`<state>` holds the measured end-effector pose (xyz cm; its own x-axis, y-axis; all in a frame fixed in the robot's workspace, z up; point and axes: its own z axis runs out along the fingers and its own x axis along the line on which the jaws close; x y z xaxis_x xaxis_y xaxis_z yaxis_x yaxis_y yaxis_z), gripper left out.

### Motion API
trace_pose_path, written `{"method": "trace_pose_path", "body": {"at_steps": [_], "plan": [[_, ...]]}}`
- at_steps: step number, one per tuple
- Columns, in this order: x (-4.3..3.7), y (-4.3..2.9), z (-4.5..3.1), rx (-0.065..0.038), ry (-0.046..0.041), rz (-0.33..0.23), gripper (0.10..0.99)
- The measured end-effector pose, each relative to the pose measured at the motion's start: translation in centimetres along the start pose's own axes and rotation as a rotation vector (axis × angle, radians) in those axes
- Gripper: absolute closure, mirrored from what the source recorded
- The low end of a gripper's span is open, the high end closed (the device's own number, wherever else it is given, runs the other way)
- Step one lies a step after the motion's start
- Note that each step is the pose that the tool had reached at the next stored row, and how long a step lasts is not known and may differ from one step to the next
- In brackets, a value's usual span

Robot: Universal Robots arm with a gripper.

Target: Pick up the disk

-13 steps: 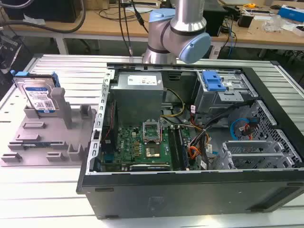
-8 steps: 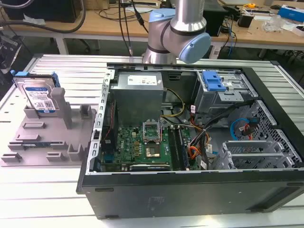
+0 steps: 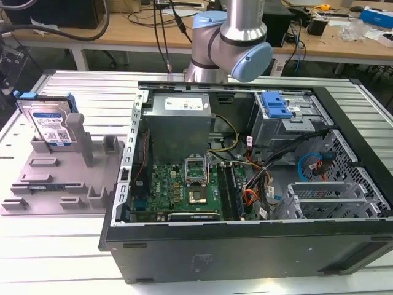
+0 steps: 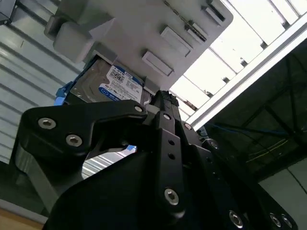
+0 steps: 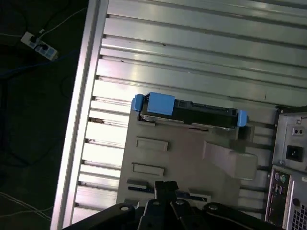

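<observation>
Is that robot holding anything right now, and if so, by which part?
Nothing, it seems. The disk stands on edge in the grey fixture tray, and the pincer hangs apart from it, touching neither.

Labelled disk [image 4: 112, 86] in grey tray [image 4: 144, 24]

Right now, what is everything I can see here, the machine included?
disk: one, silver with blue-and-white label and blue rails, standing on edge in the tray.
tray: one, grey, on the table at the exterior view's left.
computer case: one, black, open, beside the tray.
circuit board: one, green, inside the case.
drive-bay bracket: one, blue, inside the case.
table: one, silvery, slatted, under everything.
arm: one, grey with blue caps, behind the case.
gripper: one, black, clear of the disk.
</observation>
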<state>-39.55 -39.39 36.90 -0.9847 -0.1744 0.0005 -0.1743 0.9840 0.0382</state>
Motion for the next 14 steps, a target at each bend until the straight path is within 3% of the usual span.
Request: {"method": "trace_pose_path", "body": {"at_steps": [2,4,9,14], "plan": [[0.0,0.0,0.01,0.0,0.0032,-0.086,0.98],[0.0,0.0,0.02,0.0,0.0048,-0.127,0.98],[0.0,0.0,0.07,0.0,0.0117,-0.305,0.98],[0.0,-0.01,0.11,0.0,0.0162,-0.425,0.98]]}}
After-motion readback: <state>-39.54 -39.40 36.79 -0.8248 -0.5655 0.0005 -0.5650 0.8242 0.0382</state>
